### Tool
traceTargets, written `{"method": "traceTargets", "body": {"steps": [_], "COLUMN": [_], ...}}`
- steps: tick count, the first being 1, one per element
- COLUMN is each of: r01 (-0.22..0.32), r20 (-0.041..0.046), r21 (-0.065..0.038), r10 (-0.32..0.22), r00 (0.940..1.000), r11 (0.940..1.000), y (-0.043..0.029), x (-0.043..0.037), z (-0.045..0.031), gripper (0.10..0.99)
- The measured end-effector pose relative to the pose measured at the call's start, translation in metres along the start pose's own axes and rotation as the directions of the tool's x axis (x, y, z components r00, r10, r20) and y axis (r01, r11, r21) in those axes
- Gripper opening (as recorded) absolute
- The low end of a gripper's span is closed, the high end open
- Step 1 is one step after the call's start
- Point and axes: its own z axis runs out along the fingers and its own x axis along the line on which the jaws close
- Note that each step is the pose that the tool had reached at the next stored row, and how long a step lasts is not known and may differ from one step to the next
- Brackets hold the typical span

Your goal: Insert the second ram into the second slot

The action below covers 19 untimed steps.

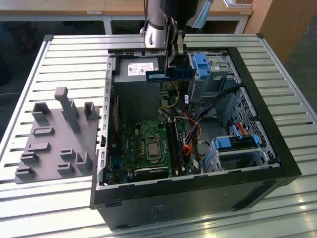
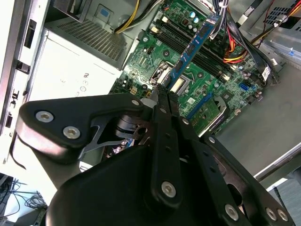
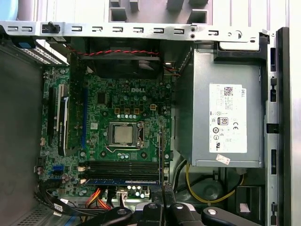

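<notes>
The second ram (image 1: pixel 169 74), a thin blue board, hangs level above the open computer case, over the motherboard. My gripper (image 1: pixel 171 67) is shut on it from above. In the second wrist view the ram (image 2: pixel 194 48) sticks out from the closed fingertips (image 2: pixel 159 96) of the gripper (image 2: pixel 160 92) over the green motherboard (image 2: pixel 155 56). The first wrist view catches it edge-on as a thin dark line (image 3: pixel 162 157) beside the gripper (image 3: pixel 163 194). The row of dark memory slots (image 3: pixel 122 167) lies on the board well below the ram; a blue strip (image 3: pixel 122 180) sits in one of them.
The silver power supply (image 1: pixel 136 74) is to the side of the ram. Drive bays with bright-blue latches (image 1: pixel 203 64) and orange and black cables (image 1: pixel 190 139) crowd the exterior view's right side of the case. A grey fixture plate (image 1: pixel 54 134) lies on the slatted table at the left.
</notes>
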Motion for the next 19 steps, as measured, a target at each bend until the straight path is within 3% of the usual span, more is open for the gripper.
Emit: {"method": "traceTargets", "body": {"steps": [6, 11, 19], "r01": [-0.016, -0.064, -0.077], "r20": [0.0002, 0.0005, 0.0001], "r21": [0.0, 0.001, 0.001], "r10": [0.016, 0.064, 0.077], "r00": [0.9999, 0.9979, 0.997], "r11": [0.9999, 0.9979, 0.997], "y": [0.0, 0.0, 0.0001], "x": [0.0012, 0.0016, 0.0124], "z": [0.0, 0.0002, 0.0004], "gripper": [0.129, 0.129, 0.129]}}
